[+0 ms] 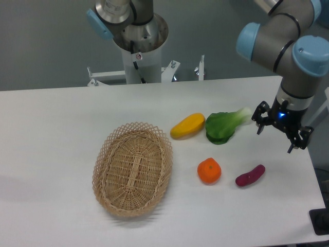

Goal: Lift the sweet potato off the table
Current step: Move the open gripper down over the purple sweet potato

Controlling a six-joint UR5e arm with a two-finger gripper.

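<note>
- One sweet potato lies on the tabletop near the right edge, toward the front right corner, its long axis slanting up to the right.
- It looks small and light, likely firm and stiff, with a smooth rounded skin that could roll or slip under a poor pinch.
- The ends taper, so the thick middle seems the best place to take hold, with the fingers closing across its short width.
- The orange sits just beside it to the left, apart from it, leaving room on that side.
- The hand hangs above the tabletop by the right edge, behind the sweet potato and well clear of it, fingers spread and holding nothing.
- The arm comes in from the upper right, wrist pointing downward with a slight tilt.
- Judged from here, the hand must move toward the front edge, turn to cross the tuber, then descend.
</note>
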